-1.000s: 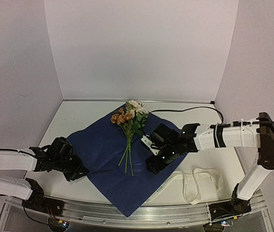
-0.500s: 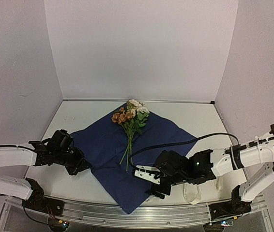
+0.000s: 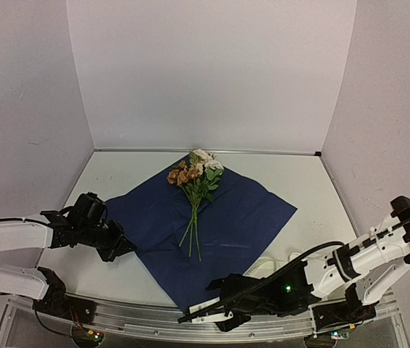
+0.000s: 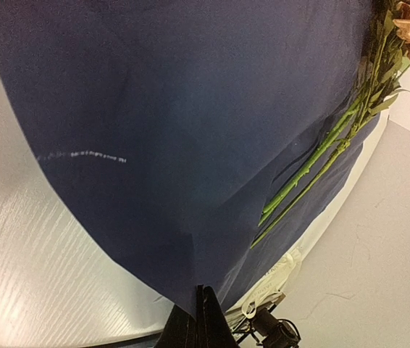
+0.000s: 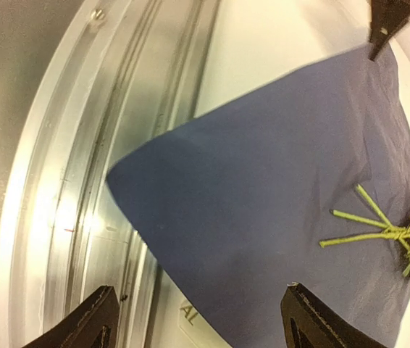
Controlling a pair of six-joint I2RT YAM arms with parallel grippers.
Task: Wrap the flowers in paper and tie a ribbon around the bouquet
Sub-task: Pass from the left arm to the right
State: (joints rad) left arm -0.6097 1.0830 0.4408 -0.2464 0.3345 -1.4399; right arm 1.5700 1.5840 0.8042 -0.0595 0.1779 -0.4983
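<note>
The paper [image 3: 227,217] lies spread like a diamond, dark blue face up. The flowers [image 3: 194,176] rest on it, blooms at its far corner and thin green stems [image 3: 193,235] pointing toward me. My left gripper [image 3: 127,249] is shut on the paper's near-left edge, and its wrist view shows that edge pinched between the tips [image 4: 203,299]. My right gripper [image 3: 203,316] hovers low over the paper's near corner [image 5: 129,177] by the front rail, open, with nothing between its fingers [image 5: 93,322]. A bit of the cream ribbon [image 4: 274,281] shows beside the paper's right edge; the right arm covers most of it.
The metal rail [image 5: 67,159] runs along the table's front edge just under my right gripper. White walls close in the table at the back and on both sides. A black cable [image 3: 314,250] trails along the right arm.
My right arm swung from beside the stems down to the paper's near corner at the rail, jaws opening wider. My left gripper closed on the paper's near-left edge.
</note>
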